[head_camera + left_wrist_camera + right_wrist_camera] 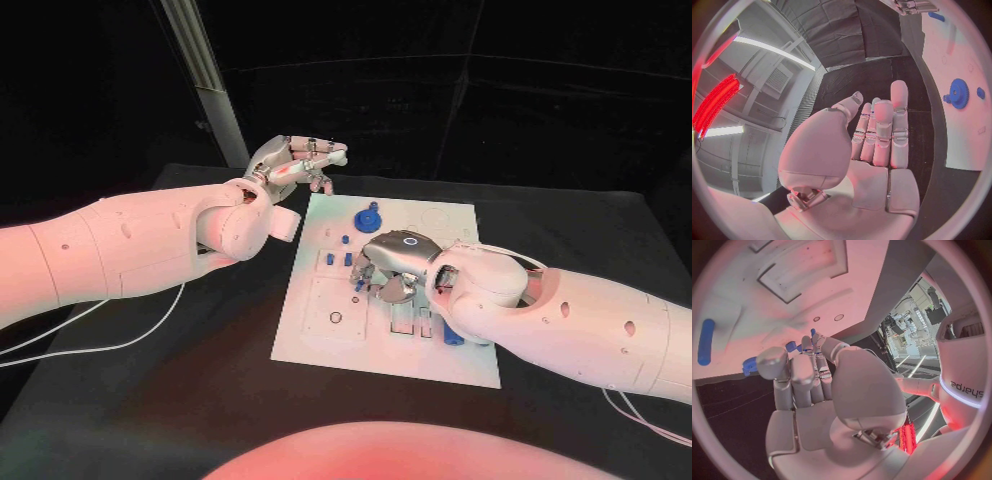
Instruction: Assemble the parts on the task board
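Note:
The white task board [335, 330] lies in the middle of the black table. A blue gear [369, 216] stands near its far edge, with small blue pegs [346, 241] just in front of it. My right hand [392, 268] hangs low over the board's middle, fingers pointing down; in the right wrist view its fingertips [808, 342] reach close to small blue pegs [791, 346], and they are closed on one of them. A blue bar [705, 341] lies flat on the board. My left hand [296, 165] is raised beyond the board's far left corner, its fingers [882, 130] stretched out and holding nothing. The gear [959, 93] shows beyond them.
Another blue piece [453, 335] lies on the board beside my right forearm. Rectangular recesses [786, 270] are cut into the board. White cables [87, 340] trail over the table at the left. A pale pole [202, 70] stands behind the table's far left corner.

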{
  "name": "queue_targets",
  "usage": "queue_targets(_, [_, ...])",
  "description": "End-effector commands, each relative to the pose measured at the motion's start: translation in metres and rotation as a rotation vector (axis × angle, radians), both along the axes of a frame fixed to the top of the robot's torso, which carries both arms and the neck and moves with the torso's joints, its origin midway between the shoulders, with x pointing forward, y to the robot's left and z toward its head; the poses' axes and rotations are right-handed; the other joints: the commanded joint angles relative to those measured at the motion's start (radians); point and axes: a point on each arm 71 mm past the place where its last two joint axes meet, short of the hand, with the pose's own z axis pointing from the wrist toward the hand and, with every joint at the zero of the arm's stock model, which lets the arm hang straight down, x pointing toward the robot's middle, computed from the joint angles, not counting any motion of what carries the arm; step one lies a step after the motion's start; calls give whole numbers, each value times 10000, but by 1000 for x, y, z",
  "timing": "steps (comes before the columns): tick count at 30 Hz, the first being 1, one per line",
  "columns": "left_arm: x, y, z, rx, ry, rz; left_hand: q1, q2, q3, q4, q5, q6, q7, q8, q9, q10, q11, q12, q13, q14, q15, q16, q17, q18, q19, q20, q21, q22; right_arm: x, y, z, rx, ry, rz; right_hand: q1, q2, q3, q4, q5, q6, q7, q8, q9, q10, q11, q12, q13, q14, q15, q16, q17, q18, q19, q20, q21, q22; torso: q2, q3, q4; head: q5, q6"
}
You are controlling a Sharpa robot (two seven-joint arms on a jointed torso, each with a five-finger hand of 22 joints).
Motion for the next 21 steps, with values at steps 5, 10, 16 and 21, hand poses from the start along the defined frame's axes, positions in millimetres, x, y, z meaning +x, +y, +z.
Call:
queue_targets(5, [0, -1, 1, -75, -22, -55, 84, 23, -8, -57, -37, -54, -20, 45, -12, -97, -1, 60, -14, -58, 27, -61, -9, 206, -77, 18, -34, -15, -3, 4, -5, -459, 76, 222, -111, 21, 4, -15, 45, 15, 42, 15, 7, -3, 39, -38, 11, 237, -1, 64, -16, -137, -81, 5, 63, 11, 2, 0, 5, 30, -62])
queue_targets(10, [0, -2, 1, -75, -18, -62, 84, 23, -8, -57, -37, -54, -20, 45, -12, -97, -1, 60, -14, -58, 27, -61, -9, 206, -77, 18, -34, -15, -5, 5, -10, -581, 122, 277, -121, 22, 0, -13, 40, 16, 41, 14, 7, -2, 39, -40, 11, 236, 0, 67, -18, -136, -87, 6, 64, 10, -5, -7, 4, 36, -79])
queue_targets(16, [0, -2, 1, -76, -14, -68, 84, 23, -8, -57, -37, -54, -20, 45, -12, -97, -1, 60, -14, -58, 27, -61, -9, 206, -77, 18, -34, -15, -5, 6, -12, -690, 146, 342, -121, 22, 0, -13, 40, 16, 41, 14, 7, -2, 39, -40, 11, 236, 0, 67, -18, -136, -87, 6, 64, 10, -1, 0, -1, 48, -108])
queue_targets(21, [0, -2, 1, -78, -13, -76, 84, 23, -8, -57, -37, -54, -20, 45, -12, -97, -1, 60, -14, -58, 27, -61, -9, 206, -77, 18, -34, -15, -5, 8, -13, -722, 163, 390, -121, 22, 0, -13, 40, 16, 41, 14, 7, -2, 39, -40, 11, 236, 0, 67, -18, -136, -87, 6, 64, 10, -1, -1, -1, 52, -129])
